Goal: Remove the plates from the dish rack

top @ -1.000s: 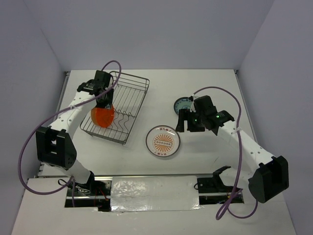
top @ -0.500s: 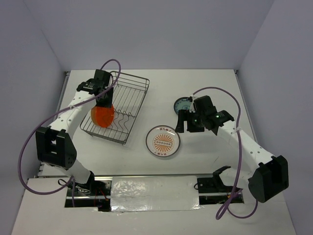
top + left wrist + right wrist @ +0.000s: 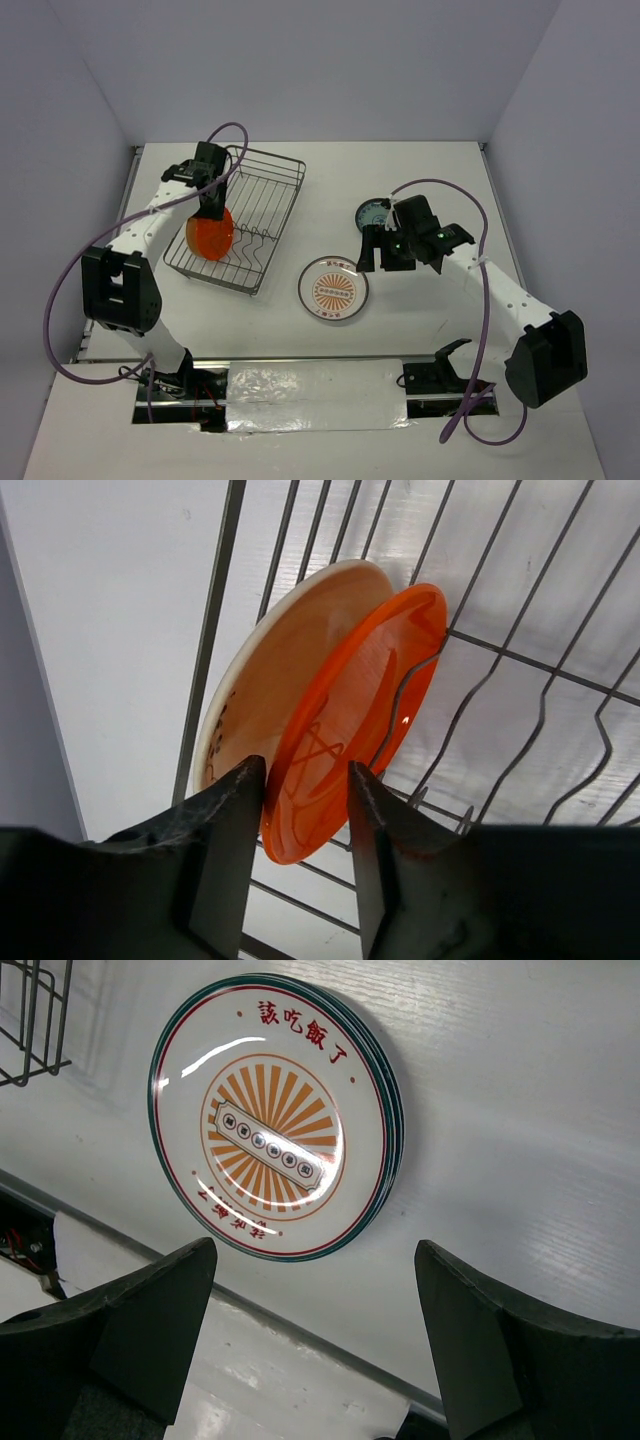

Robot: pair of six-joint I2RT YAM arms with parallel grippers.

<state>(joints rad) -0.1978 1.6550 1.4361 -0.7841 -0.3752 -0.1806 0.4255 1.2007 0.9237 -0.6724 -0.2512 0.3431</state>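
The dish rack stands at the back left. Two plates stand on edge in its near left part: an orange-backed plate and a cream plate leaning behind it. My left gripper reaches down into the rack. In the left wrist view its fingers straddle the orange plate at its rim; the left finger touches it and the right stands just off it. My right gripper is wide open and empty, up and right of the sunburst plate, which lies on the table on top of other plates.
A teal patterned plate lies flat behind the right arm, partly hidden by it. The rack's wavy divider wires run to the right of the standing plates. The table's near edge with a taped strip lies below.
My left arm has shifted a little and the orange plate has not moved in the top view. The right arm has hardly moved.
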